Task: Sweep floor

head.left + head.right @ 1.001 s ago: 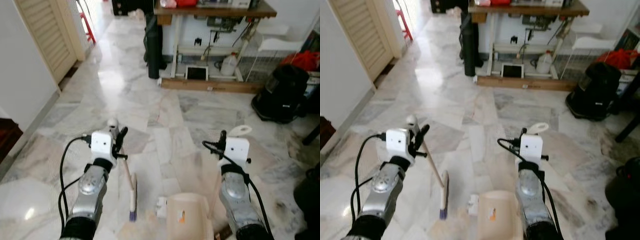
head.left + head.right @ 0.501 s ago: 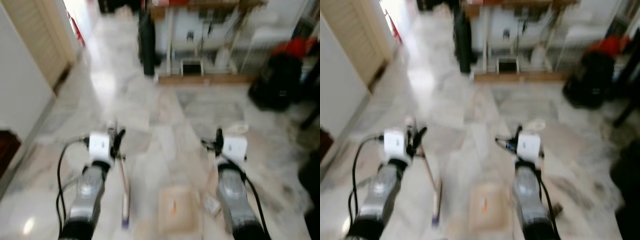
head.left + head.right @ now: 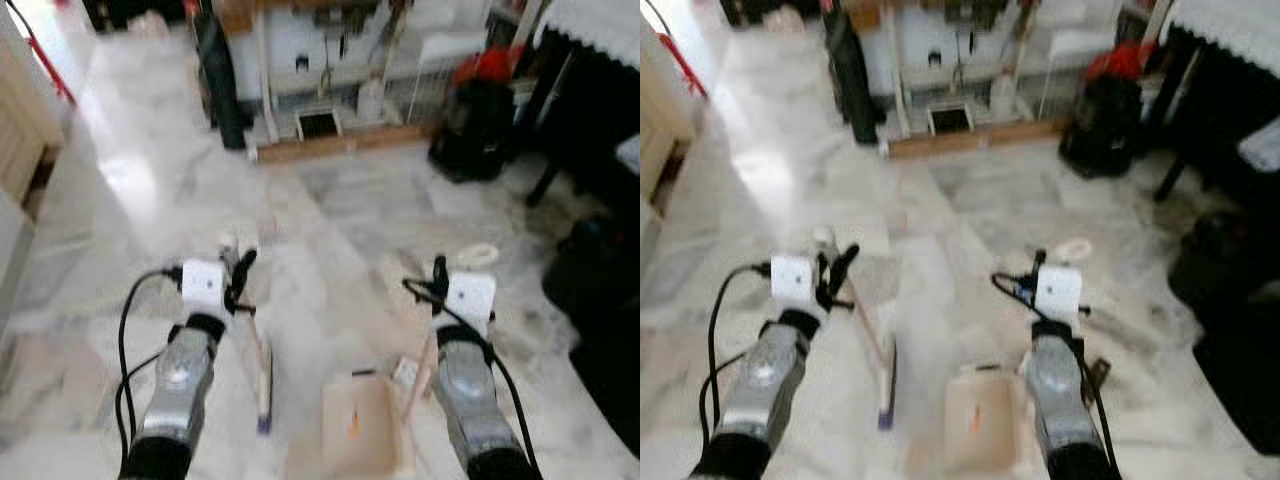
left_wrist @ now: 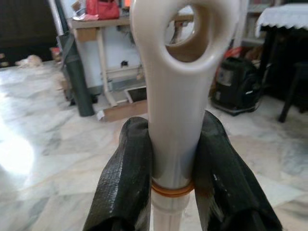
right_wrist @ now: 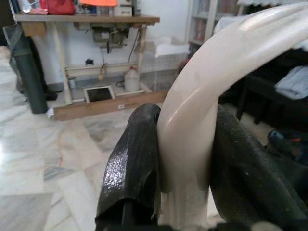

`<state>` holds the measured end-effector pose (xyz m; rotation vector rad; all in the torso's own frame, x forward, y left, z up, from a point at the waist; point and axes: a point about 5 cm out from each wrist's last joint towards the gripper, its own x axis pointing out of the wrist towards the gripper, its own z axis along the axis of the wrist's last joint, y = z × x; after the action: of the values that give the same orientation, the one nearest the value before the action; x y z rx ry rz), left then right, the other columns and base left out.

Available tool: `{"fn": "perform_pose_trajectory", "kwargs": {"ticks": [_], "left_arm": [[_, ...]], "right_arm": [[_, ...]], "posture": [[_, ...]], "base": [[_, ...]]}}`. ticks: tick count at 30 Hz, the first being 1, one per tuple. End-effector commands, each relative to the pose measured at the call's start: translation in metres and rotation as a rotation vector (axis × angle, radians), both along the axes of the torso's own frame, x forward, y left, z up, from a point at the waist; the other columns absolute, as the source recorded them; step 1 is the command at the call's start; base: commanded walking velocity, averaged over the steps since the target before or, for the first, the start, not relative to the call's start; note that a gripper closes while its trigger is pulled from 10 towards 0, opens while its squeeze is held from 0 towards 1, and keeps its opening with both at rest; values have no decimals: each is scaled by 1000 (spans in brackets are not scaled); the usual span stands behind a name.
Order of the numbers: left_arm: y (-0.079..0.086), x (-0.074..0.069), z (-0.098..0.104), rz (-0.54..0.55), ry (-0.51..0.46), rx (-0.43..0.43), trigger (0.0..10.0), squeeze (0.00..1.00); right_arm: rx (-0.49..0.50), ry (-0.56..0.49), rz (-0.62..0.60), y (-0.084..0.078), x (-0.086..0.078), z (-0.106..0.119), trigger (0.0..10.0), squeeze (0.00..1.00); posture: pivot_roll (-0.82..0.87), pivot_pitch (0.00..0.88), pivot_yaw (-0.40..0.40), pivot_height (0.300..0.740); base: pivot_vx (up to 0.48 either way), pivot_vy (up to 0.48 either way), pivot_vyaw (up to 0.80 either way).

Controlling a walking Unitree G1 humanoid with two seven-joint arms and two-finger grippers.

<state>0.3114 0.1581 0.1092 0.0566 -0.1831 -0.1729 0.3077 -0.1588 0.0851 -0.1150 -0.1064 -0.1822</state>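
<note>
Left wrist view: our left gripper [image 4: 174,168] clamps the cream broom handle [image 4: 179,91], shaft slanting down to the brush [image 3: 262,385] on the marble floor [image 3: 330,215]. Right gripper [image 5: 185,144] is closed on the dustpan handle [image 5: 202,101]; the dustpan [image 3: 356,438] sits between our forward-reaching arms. Workbench [image 3: 940,40] far ahead.

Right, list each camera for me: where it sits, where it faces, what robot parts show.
Eye views: on the head, looking down at the marble floor, both arms, broom and dustpan.
Left wrist: along the left gripper, clamped on the broom handle.
Right wrist: along the right gripper, clamped on the dustpan handle.
Shared: the wooden table ahead.
</note>
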Motion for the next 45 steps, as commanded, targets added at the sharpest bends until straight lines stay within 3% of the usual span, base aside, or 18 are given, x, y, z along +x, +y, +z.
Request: {"fn": "perform_pose_trajectory", "kwargs": {"ticks": [1, 45], "left_arm": [[4, 2, 8, 2, -34, 19, 10000, 0], [1, 5, 14, -7, -49, 19, 10000, 0]], "right_arm": [[-2, -44, 18, 6, 4, 10, 10000, 0], [-10, -45, 14, 4, 4, 9, 10000, 0]], "posture": [[106, 35, 15, 740], [108, 34, 16, 740]], "base": [[0, 356, -800], [0, 336, -770]]}}
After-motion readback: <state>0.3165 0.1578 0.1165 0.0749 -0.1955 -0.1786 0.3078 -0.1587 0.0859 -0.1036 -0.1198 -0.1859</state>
